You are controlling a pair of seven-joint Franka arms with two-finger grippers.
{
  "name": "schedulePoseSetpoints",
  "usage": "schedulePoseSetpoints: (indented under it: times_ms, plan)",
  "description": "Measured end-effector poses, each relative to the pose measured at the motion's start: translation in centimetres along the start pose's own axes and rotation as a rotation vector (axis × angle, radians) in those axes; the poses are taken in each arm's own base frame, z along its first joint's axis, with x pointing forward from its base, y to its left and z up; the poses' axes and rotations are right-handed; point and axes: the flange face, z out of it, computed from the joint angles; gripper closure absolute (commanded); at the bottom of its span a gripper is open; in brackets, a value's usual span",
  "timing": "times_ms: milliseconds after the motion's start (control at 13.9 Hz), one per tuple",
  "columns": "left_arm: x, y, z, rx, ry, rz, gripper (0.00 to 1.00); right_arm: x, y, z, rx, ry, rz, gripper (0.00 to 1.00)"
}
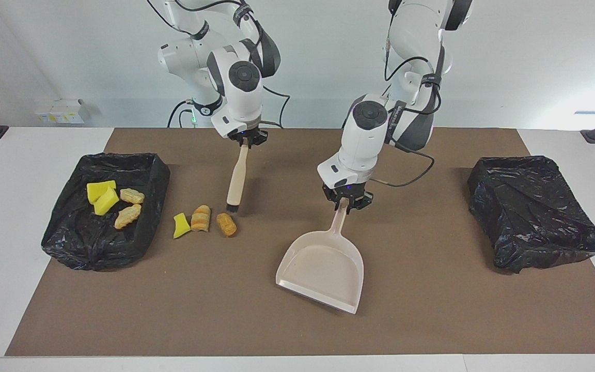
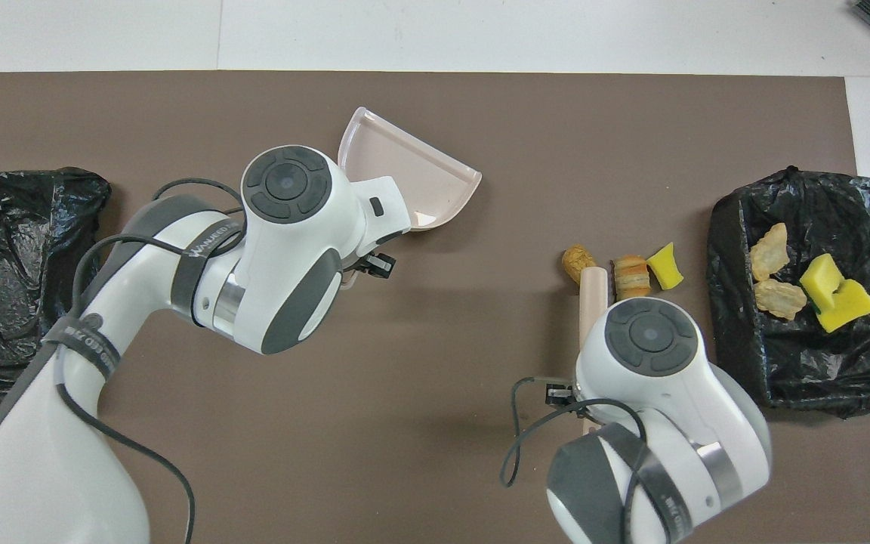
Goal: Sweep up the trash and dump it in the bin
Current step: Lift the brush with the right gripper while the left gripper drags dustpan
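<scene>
Three scraps of trash lie in a row on the brown mat: a yellow sponge chunk (image 1: 181, 226) (image 2: 664, 267), a striped bread lump (image 1: 200, 218) (image 2: 631, 277) and a brown lump (image 1: 226, 224) (image 2: 575, 261). My right gripper (image 1: 246, 140) is shut on the wooden handle of a brush (image 1: 237, 175) (image 2: 593, 291). The brush's dark bristles hang just beside the brown lump, on the robots' side of it. My left gripper (image 1: 347, 202) is shut on the handle of the beige dustpan (image 1: 323, 268) (image 2: 420, 170). The pan is turned askew, with its mouth angled toward the right arm's end.
A black-lined bin (image 1: 158, 170) (image 2: 722, 302) at the right arm's end holds yellow sponge chunks and bread lumps, right beside the loose scraps. A second black-lined bin (image 1: 535, 206) (image 2: 20, 264) stands at the left arm's end. Bare mat lies between the dustpan and the scraps.
</scene>
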Motion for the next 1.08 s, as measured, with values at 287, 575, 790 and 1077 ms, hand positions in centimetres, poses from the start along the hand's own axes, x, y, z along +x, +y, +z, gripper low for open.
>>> schedulePoseSetpoints:
  times_ms: [287,575,790,1077]
  plan:
    - [-4.3,-5.3,-3.3,-0.032,-0.141,0.361,1.00,4.6,7.1,0.2,0.002,0.050,-0.036,1.00]
    - [-8.6,-5.7,-1.1,-0.060,-0.177,0.554,1.00,8.2,15.1,2.3,0.056,0.091,-0.130,1.00]
    - [-10.5,-5.1,0.7,-0.047,-0.145,0.595,1.00,9.2,18.0,5.2,0.075,0.125,-0.174,1.00]
    - [-11.1,-4.1,1.7,-0.032,-0.114,0.614,1.00,9.1,18.2,6.2,0.074,0.121,-0.217,1.00]
